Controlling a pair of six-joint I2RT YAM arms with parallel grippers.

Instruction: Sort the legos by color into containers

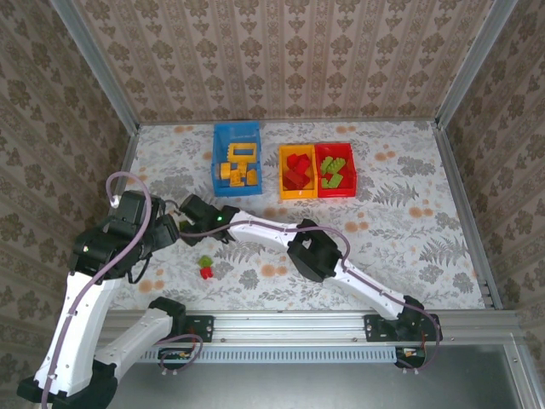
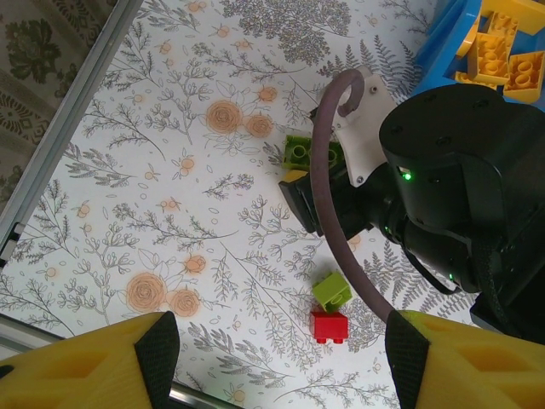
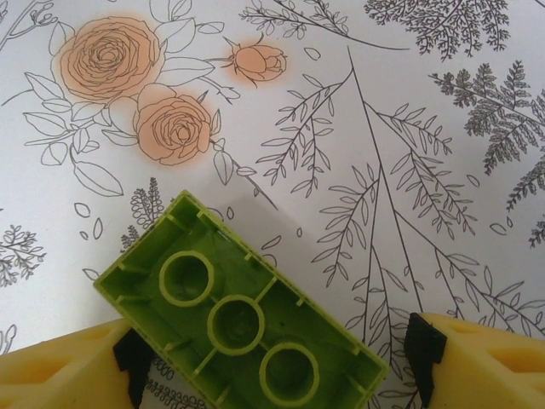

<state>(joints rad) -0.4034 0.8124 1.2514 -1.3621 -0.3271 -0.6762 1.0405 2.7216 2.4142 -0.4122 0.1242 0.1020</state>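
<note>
Looking down on a floral desk (image 1: 409, 230) fenced by a metal rail (image 2: 64, 128) along the left edge, with papered walls beyond. Finding wide bare cloth over the right half and along the near side. Finding the far middle taken up by three containers in a row: a blue bin (image 1: 236, 136) holding yellow bricks, then a yellow-orange bin (image 1: 283, 175) holding red ones, touching a red bin (image 1: 351, 170) holding green ones on its right. Crowding the near-left quarter with both arms, the right arm reaching across toward the left one.

Hanging the left jaws wide apart above the desk, yellow fingers (image 2: 94, 362) at either side and nothing between them. Seeing below them a small green brick (image 2: 331, 290) touching a red brick (image 2: 329, 325), well apart from the bins.

Straddling a long green brick (image 3: 243, 319) with the right jaws, also standing apart. Lying hollow side up and slanted across the gap, one corner right at one yellow finger (image 3: 60, 375), the other end stopping just short of the opposite pad.
</note>
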